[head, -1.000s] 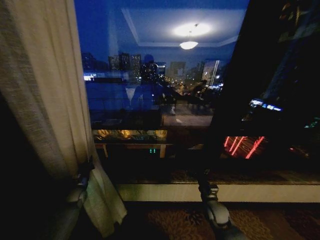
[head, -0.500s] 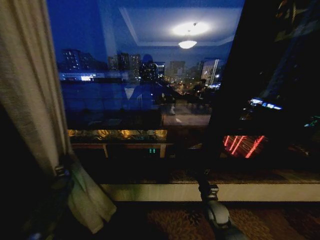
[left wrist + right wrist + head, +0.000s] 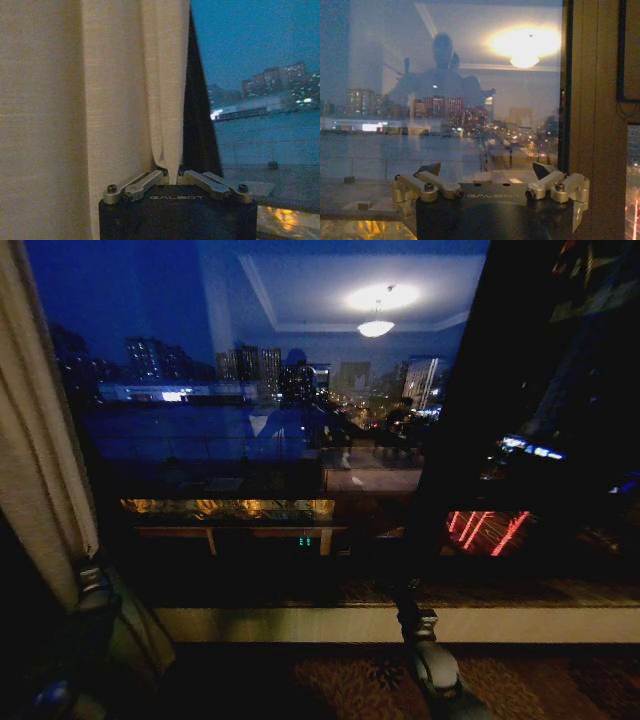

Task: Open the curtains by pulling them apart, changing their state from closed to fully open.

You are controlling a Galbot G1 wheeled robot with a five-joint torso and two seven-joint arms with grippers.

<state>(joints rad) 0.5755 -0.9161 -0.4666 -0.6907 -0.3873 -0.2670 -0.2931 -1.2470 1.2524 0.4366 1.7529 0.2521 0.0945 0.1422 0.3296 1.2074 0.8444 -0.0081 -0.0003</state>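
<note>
Jaws of left gripper (image 3: 171,175) have dragged curtains (image 3: 100,100) farther left.

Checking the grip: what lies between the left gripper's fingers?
In the left wrist view, a pinched fold of the sheer curtain sits between the left gripper's closed fingers, beside the window glass.
</note>
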